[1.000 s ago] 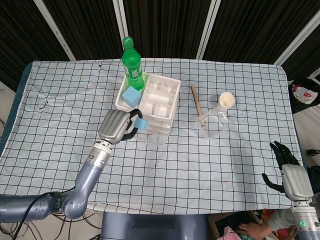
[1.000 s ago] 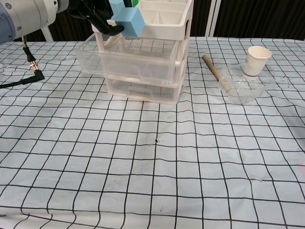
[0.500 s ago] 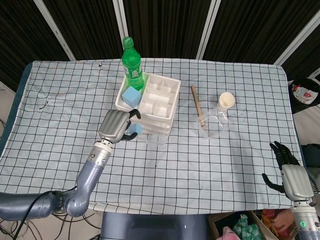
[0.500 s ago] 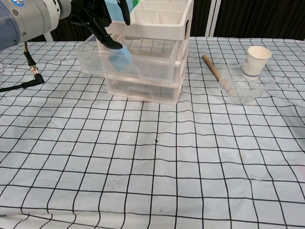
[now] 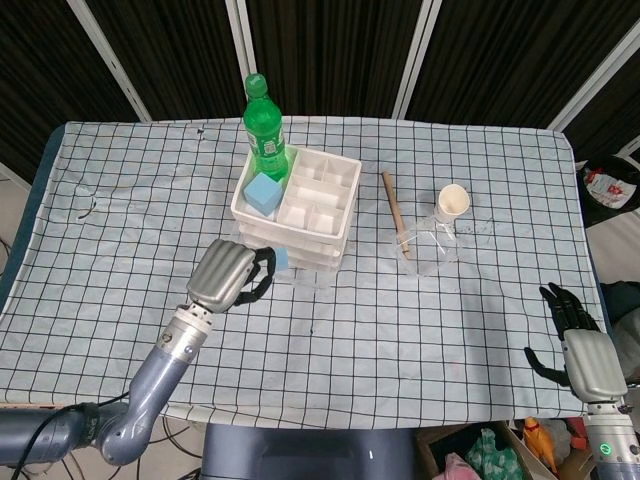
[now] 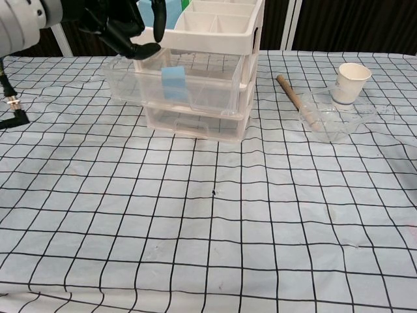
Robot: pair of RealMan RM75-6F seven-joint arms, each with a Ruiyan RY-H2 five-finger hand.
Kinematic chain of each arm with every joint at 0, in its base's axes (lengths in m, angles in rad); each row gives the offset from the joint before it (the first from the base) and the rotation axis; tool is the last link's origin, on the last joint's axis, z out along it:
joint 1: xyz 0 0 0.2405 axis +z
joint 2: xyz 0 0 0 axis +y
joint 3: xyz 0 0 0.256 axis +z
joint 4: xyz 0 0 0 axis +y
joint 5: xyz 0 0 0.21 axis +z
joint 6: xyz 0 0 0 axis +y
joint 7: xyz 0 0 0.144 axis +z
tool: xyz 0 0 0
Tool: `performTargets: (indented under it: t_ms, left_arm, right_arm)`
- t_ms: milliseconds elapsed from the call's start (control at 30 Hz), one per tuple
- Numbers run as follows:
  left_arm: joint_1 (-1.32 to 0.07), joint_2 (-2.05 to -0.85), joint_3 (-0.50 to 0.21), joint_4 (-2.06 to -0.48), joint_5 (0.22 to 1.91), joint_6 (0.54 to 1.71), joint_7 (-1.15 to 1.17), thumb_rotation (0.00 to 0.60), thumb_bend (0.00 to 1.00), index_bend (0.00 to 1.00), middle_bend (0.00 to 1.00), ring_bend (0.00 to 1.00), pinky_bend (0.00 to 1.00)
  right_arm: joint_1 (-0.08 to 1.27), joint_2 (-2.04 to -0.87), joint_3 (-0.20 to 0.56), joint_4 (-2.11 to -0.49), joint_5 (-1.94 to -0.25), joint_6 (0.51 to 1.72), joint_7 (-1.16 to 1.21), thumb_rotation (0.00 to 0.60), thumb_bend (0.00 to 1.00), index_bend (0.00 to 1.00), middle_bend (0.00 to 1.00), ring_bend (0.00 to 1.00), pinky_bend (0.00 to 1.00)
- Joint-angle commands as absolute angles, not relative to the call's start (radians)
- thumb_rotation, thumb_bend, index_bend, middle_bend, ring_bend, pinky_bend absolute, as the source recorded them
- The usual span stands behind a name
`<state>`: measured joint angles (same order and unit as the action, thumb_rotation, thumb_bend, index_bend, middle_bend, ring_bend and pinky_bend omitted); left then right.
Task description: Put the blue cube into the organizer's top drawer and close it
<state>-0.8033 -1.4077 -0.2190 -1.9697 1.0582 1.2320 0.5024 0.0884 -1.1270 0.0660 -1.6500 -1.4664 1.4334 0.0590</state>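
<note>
Blue cube sits inside the organizer's top drawer, toward its left side, seen through the clear front wall. In the head view only a corner of it shows past the left hand. Placing looks done; closing is what's left, since the drawer is pulled out well forward of the organizer body.

Left hand hangs just above the drawer's left front corner, fingers curled nearly shut, holding nothing; whether it touches the drawer rim I can't tell. Right hand is well apart at the table's near right edge, fingers spread, empty.

Containers: the organizer's white top tray has several compartments; a second blue block lies in the large left one, the others look bare. Lower drawer is shut, nothing visible in it. Green bottle stands upright in that same left compartment. To the right, a paper cup stands beside a clear plastic tray, with a wooden stick lying just left of the tray, its near end at the tray's edge. Contents of the cup can't be seen.

Next move, as I judge it: push the drawer front back flush.
</note>
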Motion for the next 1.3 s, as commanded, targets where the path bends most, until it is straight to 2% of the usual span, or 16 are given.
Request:
performTargets:
  t_ms: [33, 267, 667, 1000, 1300]
  left_arm:
    - [-0.777, -1.378, -0.174, -1.994, 1.092, 1.221, 0.494, 0.600, 0.45, 0.70, 1.00, 0.98, 0.94]
    - [-0.757, -1.362, -0.113, -1.951, 1.115, 1.187, 0.512, 0.600, 0.45, 0.73, 1.00, 0.98, 0.95]
    - [-0.762, -1.422, -0.115, -1.868, 1.069, 1.130, 0.490, 0.600, 0.46, 0.74, 1.00, 0.97, 0.95]
    - [-0.764, -1.462, -0.089, -1.852, 1.068, 1.104, 0.523, 0.600, 0.46, 0.74, 1.00, 0.97, 0.95]
    - [-0.781, -1.494, -0.102, -1.800, 1.003, 1.073, 0.552, 0.600, 0.46, 0.73, 1.00, 0.97, 0.95]
  right_arm:
    - [0.088, -1.127, 0.066, -1.650, -1.467, 1.434, 0.058, 0.600, 0.28, 0.06, 0.00, 0.00, 0.18]
    - [0.088, -1.128, 0.067, -1.651, -1.465, 1.433, 0.058, 0.600, 0.28, 0.07, 0.00, 0.00, 0.18]
    - [0.089, -1.127, 0.068, -1.652, -1.458, 1.428, 0.059, 0.600, 0.28, 0.07, 0.00, 0.00, 0.18]
    - [0.090, -1.123, 0.068, -1.654, -1.452, 1.421, 0.064, 0.600, 0.28, 0.07, 0.00, 0.00, 0.18]
    - [0.090, -1.123, 0.069, -1.655, -1.453, 1.421, 0.064, 0.600, 0.28, 0.07, 0.00, 0.00, 0.18]
